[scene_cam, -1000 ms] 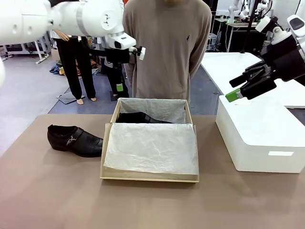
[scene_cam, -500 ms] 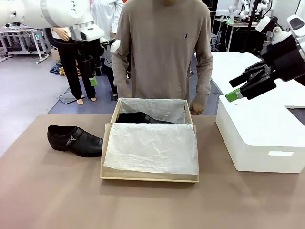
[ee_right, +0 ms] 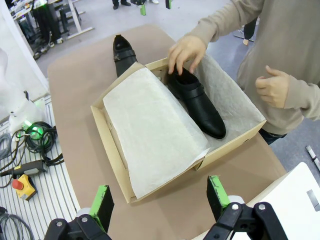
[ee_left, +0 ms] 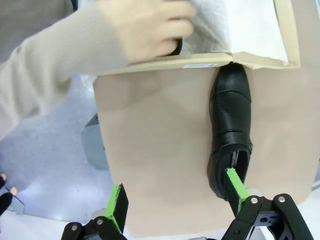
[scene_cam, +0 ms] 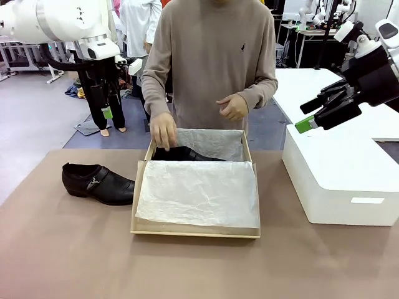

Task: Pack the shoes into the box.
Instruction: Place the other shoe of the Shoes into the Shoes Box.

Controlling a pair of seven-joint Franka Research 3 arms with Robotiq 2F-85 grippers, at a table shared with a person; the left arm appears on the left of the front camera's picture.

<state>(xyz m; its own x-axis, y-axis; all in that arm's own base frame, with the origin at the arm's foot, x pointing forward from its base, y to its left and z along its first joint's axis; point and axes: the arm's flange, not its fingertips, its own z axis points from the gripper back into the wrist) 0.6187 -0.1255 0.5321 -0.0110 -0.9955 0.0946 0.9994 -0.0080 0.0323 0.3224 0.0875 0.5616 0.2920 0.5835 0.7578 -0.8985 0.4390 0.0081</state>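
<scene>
One glossy black shoe point(scene_cam: 96, 182) lies on its own on the brown table, left of the tan box point(scene_cam: 193, 232). Its mate point(scene_cam: 181, 152) rests inside the box at the far end, beside a white tissue sheet point(scene_cam: 198, 192). A person's hand point(scene_cam: 163, 131) reaches into the box and touches that shoe. My left gripper point(scene_cam: 105, 112) hangs open high above the table's far left edge. In the left wrist view the left gripper point(ee_left: 176, 197) is open above the table, with the loose shoe point(ee_left: 230, 125) past one finger. My right gripper point(scene_cam: 304, 116) is open above the white box.
A large white box point(scene_cam: 340, 177) stands on the table's right side under the right arm. The person stands at the far edge behind the tan box point(ee_right: 235, 144), the other hand point(ee_right: 272, 85) held at the waist. From the right wrist, the packed shoe point(ee_right: 197, 102) and loose shoe point(ee_right: 122, 52) show.
My left arm has swung left and its gripper has stayed at about the same height. The person's hands have come forward, and one now reaches into the box onto the shoe. The right arm has not moved.
</scene>
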